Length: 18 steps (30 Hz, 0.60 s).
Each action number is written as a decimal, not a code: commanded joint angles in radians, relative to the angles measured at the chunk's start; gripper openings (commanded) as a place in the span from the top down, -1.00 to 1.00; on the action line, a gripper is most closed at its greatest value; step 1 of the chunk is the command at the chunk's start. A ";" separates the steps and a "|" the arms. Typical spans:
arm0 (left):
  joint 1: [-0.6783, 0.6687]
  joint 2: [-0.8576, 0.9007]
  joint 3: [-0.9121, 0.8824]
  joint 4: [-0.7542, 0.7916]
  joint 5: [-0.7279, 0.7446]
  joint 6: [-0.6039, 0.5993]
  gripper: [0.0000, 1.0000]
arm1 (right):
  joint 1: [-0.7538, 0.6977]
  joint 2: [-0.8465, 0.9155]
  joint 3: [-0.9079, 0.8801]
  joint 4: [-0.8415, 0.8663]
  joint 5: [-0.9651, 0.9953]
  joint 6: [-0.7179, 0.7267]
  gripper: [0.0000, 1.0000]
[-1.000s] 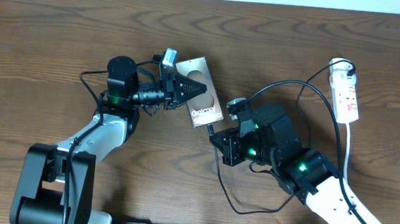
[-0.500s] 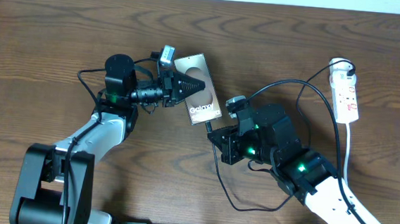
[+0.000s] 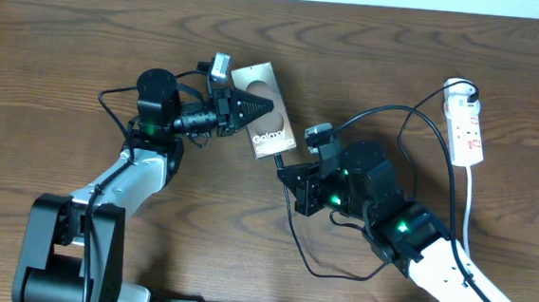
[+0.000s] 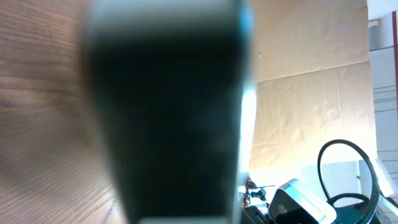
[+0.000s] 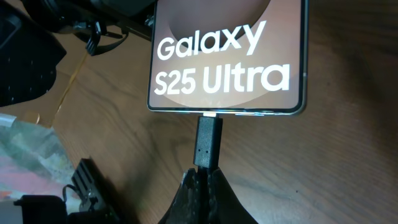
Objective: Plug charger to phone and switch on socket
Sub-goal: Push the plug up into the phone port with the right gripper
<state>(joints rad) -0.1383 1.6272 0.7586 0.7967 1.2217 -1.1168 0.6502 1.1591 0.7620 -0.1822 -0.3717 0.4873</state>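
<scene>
The phone [image 3: 273,138], a brownish slab with white "Galaxy" lettering, is held angled above the table's middle, and my left gripper [image 3: 267,105] is shut on its upper half. In the left wrist view the phone [image 4: 168,112] is a dark blur down the middle of the frame. My right gripper [image 5: 208,178] is shut on the charger [image 5: 208,142], whose black plug tip meets the port in the phone's [image 5: 227,56] bottom edge. From above, the right gripper [image 3: 283,168] sits just below the phone's lower corner. The charger's thin black cable [image 3: 386,110] arcs to the white socket [image 3: 468,127] at the far right.
A white cord [image 3: 468,212] runs down from the socket along the right side. Slack black cable [image 3: 300,253] loops on the table below my right arm. The table's far edge runs along the top of the overhead view.
My left gripper has carried the phone up and a little left. My right gripper has followed up and left, keeping the plug at the phone's bottom edge.
</scene>
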 commanded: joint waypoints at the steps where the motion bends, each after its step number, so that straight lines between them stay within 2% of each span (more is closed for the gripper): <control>1: -0.070 -0.006 -0.017 -0.006 0.154 0.077 0.85 | -0.009 -0.011 0.055 0.105 0.101 -0.008 0.98; 12: -0.083 -0.006 -0.017 -0.006 0.156 0.077 0.86 | -0.014 -0.011 0.055 0.219 0.101 -0.004 0.98; 18: -0.083 -0.006 -0.017 -0.006 0.166 0.077 0.85 | -0.028 -0.011 0.055 0.202 0.101 -0.002 0.98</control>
<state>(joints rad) -0.1448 1.6268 0.7826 0.8078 1.1831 -1.0992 0.6514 1.1717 0.7441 -0.0803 -0.3664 0.4934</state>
